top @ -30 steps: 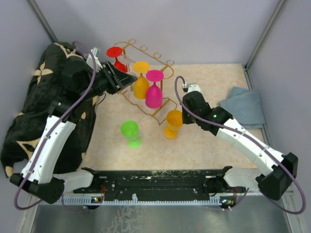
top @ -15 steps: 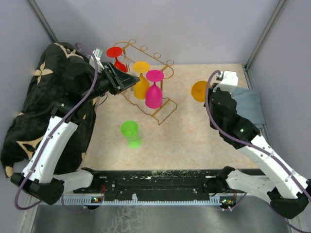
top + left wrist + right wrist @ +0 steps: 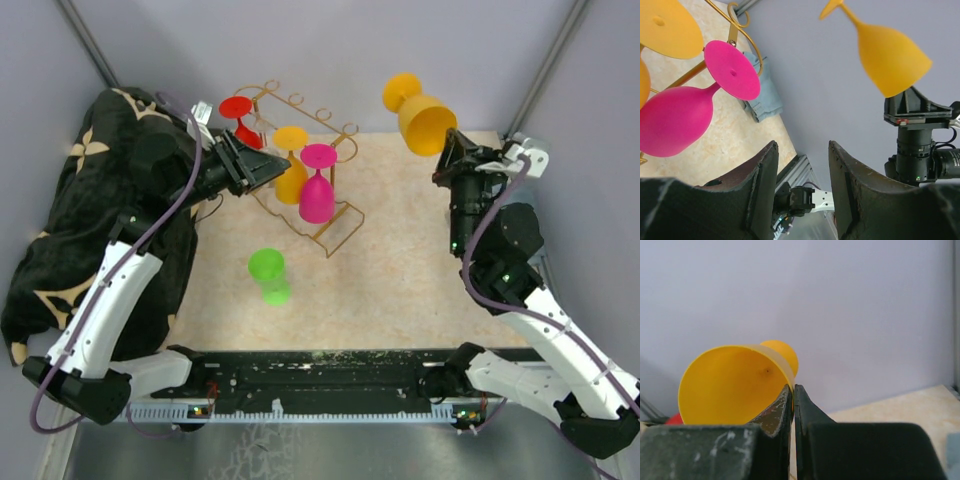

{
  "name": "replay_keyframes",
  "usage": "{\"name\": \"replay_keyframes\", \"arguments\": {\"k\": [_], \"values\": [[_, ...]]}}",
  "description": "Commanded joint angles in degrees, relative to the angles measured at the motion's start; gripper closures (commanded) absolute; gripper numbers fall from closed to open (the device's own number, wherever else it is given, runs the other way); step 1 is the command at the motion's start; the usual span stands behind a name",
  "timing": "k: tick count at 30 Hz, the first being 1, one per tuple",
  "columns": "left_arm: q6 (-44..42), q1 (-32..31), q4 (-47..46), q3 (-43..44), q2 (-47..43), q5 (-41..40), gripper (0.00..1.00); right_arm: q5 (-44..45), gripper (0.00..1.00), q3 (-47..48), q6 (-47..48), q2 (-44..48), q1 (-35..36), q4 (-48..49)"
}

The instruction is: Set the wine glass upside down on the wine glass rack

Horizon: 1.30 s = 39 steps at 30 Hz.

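Over by the back wall, well right of the wine glass rack with its 4 hung glasses, I hold the orange wine glass high. In the last second it has left the table and tipped foot-up. Pickup is done, I judge; hanging remains. My right gripper is pinched shut on its rim. My left gripper stands half open and empty beside the rack.

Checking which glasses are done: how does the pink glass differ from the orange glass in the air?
The pink glass sits upside down on the rack; the orange glass tilts in the air. The right pincer pinches the orange glass's rim; nothing grips the pink glass. Both are stemmed.
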State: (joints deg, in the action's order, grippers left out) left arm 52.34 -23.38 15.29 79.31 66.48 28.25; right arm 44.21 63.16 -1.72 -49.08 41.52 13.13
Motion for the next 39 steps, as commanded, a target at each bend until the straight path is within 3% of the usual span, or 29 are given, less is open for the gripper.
{"name": "replay_keyframes", "arguments": {"k": [1,14,19,27,35,39], "values": [[2.6,0.1,-7.0,-1.7,-0.7,2.7,0.49,-10.5,1.0,5.9,-4.3,-0.6,0.3,11.5],[8.7,0.2,-21.0,-4.9,0.1,6.0,0.48,-29.4,1.0,11.2,-21.8,-3.6,-2.1,10.5],[8.8,0.2,-21.6,-4.8,0.0,6.2,0.48,-41.1,1.0,15.2,-31.3,-8.6,-7.9,10.7],[7.9,0.4,-22.6,-4.9,-1.2,5.5,0.47,-64.5,1.0,17.2,-59.1,-18.7,-21.2,28.2],[12.5,1.0,-33.9,-9.0,-3.3,5.6,0.41,-73.8,1.0,13.6,-79.4,-26.1,-27.1,48.8],[16.5,1.5,-40.9,-10.1,-2.6,6.5,0.37,-78.1,1.0,13.4,-84.8,-28.8,-28.2,55.3]]}}
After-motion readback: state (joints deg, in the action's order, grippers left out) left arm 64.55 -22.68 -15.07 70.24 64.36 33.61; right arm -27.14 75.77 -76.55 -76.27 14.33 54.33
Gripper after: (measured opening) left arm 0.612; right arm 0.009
